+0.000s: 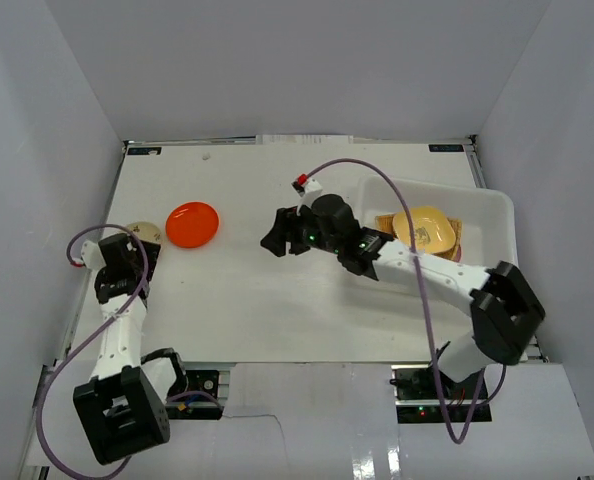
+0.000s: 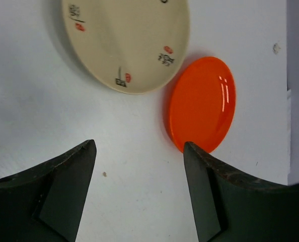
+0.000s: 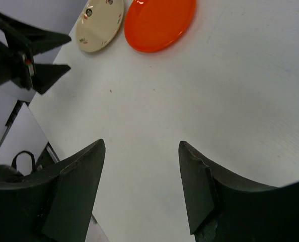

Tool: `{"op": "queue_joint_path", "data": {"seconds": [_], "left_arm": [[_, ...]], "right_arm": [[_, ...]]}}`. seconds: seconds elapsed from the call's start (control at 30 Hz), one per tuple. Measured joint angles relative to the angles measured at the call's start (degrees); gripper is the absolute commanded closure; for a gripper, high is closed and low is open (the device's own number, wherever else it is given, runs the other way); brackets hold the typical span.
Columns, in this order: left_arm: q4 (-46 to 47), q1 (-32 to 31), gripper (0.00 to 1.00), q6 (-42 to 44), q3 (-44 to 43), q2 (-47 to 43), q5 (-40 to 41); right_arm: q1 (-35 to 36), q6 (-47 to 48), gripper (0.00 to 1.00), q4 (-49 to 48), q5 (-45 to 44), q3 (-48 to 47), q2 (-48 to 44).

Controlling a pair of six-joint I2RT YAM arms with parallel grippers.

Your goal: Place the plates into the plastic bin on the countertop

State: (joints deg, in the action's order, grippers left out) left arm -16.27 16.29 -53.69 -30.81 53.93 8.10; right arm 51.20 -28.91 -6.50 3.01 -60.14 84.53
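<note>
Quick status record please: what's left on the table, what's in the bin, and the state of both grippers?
on table: orange plate and cream plate, side by side, left side
in bin: yellow plate topmost
left gripper: open, empty, near the cream plate
right gripper: open, empty, mid-table

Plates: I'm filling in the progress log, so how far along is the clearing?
Done: a stack topped by a yellow plate sits in the plastic bin. In hand: nothing; the left gripper and right gripper are both open and empty. Left: the orange plate and cream plate, side by side on the countertop near the left gripper.
</note>
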Motion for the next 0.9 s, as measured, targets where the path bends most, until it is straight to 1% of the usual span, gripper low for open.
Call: {"op": "queue_joint_path", "data": {"seconds": [0.03,0.1,0.13,0.23,0.3,0.37,0.47,0.57,0.6,0.7,0.77,0.83,0.87,0.9], "left_arm": [[0.02,3.15,0.18,-0.35,0.92,0.7,-2.32],[1.2,7.65,0.18,-0.92,2.4,2.64,-5.75],[1.97,9.7,0.18,-1.33,3.28,3.67,-7.21],[3.93,13.81,0.18,-2.29,5.25,6.6,-10.4],[5.7,15.45,0.18,-2.93,5.79,9.16,-12.13],[7.98,16.22,0.19,-3.61,5.97,11.8,-13.64],[11.67,16.68,0.25,-4.79,5.7,15.96,-15.56],[14.56,16.76,0.28,-5.33,4.24,19.76,-16.59],[15.52,16.76,0.28,-5.46,3.8,20.9,-16.7],[18.25,16.81,0.33,-5.84,2.97,23.63,-16.96],[19.98,16.92,0.39,-6.19,2.34,25.53,-17.31],[21.51,16.94,0.4,-6.58,1.66,27.54,-17.64],[22.14,16.94,0.5,-6.78,1.29,28.33,-17.79],[22.58,16.96,0.55,-6.8,0.92,29.05,-17.7]], "right_arm": [[0.17,-1.18,0.35,-1.49,0.07,-2.08,3.82],[0.2,-3.87,0.4,-3.37,0.44,-7.19,11.69],[0.2,-4.81,0.4,-4.5,0.61,-9.64,15.17],[0.2,-9.64,0.39,-6.91,0.98,-17.59,25.97],[0.2,-13.16,0.36,-8.0,1.49,-22.27,32.35],[0.2,-16.31,0.36,-8.72,1.73,-26.62,38.03],[0.2,-20.72,0.35,-9.25,1.97,-32.61,45.92],[0.15,-24.92,0.35,-9.81,2.34,-37.03,52.54],[0.15,-26.4,0.35,-11.61,3.08,-38.27,54.1],[0.15,-29.55,0.35,-12.15,3.04,-43.1,57.64],[0.13,-32.02,0.36,-13.46,3.13,-45.77,59.95],[0.13,-34.03,0.37,-14.43,2.93,-47.78,61.72],[0.13,-34.99,0.38,-14.82,2.82,-48.46,62.36],[0.13,-35.87,0.42,-14.97,2.67,-49.4,63.1]]}}
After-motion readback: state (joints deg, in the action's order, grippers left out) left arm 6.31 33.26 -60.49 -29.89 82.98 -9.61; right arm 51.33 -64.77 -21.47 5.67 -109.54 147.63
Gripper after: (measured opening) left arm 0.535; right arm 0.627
